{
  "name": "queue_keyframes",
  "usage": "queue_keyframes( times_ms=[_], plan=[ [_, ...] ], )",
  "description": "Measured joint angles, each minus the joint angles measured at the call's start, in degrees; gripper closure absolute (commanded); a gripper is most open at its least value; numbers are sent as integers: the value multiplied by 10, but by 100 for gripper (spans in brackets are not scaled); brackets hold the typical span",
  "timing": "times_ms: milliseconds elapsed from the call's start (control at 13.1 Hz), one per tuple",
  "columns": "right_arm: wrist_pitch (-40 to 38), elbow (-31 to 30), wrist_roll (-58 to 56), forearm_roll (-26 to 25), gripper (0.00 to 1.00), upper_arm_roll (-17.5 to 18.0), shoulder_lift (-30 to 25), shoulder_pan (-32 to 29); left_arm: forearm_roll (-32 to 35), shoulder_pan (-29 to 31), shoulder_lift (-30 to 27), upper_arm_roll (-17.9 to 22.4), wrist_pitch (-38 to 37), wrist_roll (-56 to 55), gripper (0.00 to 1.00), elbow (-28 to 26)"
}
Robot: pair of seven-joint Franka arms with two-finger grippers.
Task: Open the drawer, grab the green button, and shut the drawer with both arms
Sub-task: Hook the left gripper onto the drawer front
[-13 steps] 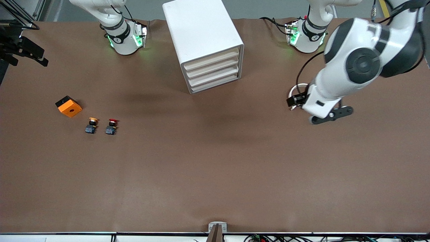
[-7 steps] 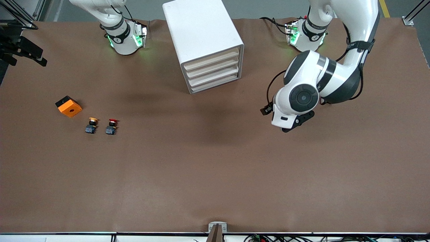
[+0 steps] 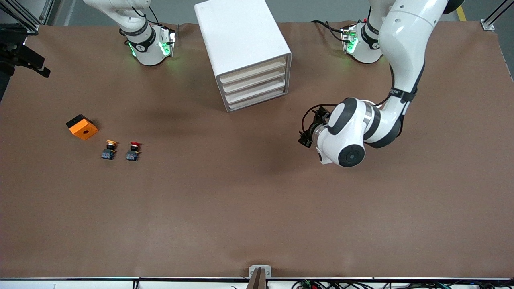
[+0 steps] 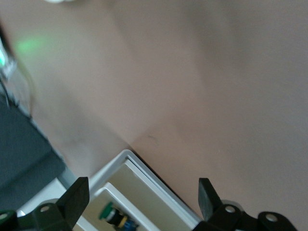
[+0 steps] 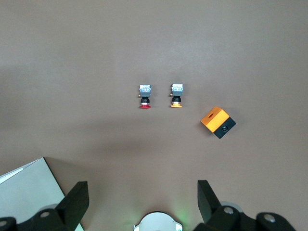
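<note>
Nearest to the front camera, toward the right arm's end of the brown table [image 3: 257, 208], two small push buttons lie side by side: the red-capped button [image 3: 133, 150] and the orange-capped button [image 3: 109, 149]. An orange box [image 3: 82, 127] sits a little farther off, closer to that end of the table.

The left arm [image 3: 401, 48] reaches out from its base and bends down low over bare table, in front of the cabinet [image 3: 241, 36] and toward the left arm's end. The left gripper [image 4: 144, 183] hangs there with its two fingers [image 4: 77, 197] spread wide and nothing between them. It points at the cabinet's front.

The cabinet stands farther from the front camera, between the two bases, with its four drawers [image 3: 253, 85] all pushed in flush. The left wrist view looks into the front by one corner and shows the green button [image 4: 113, 216] lying inside a cream-walled drawer. I cannot tell which of the four drawers that is.

The right arm [image 3: 140, 36] rises from its base out of the top of the front view and waits. The right gripper [image 5: 143, 187] is held high over the table, looking down on the two loose buttons, the orange box and a corner of the cabinet. Its fingers [image 5: 77, 197] are wide apart and hold nothing.
</note>
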Motion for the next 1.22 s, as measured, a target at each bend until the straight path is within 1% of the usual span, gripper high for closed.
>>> queue_keyframes(
  times_ms=[76,229,458,687,840,993,1145,1222],
  plan=[
    [0,-1,0,0,0,0,3,-2,-20,0,12,0,0,-32,0,0],
    [0,-2,0,0,0,1,18,-2,-61,-3,34,0,0,-59,0,-1],
    [0,-1,0,0,0,2,36,-2,-90,-31,69,-2,0,-105,0,-1],
    [0,2,0,0,0,2,42,-2,-150,-62,92,-2,3,-186,0,-1],
    [0,3,0,0,0,3,45,-2,-172,-71,97,-2,4,-247,0,0],
    [0,3,0,1,0,4,48,-2,-178,-88,101,-2,3,-316,0,0],
    [0,3,0,1,0,4,53,-2,-181,-105,108,-2,3,-344,0,0],
    [0,3,0,1,0,4,57,-2,-181,-111,113,-2,3,-346,9,0]
  ],
)
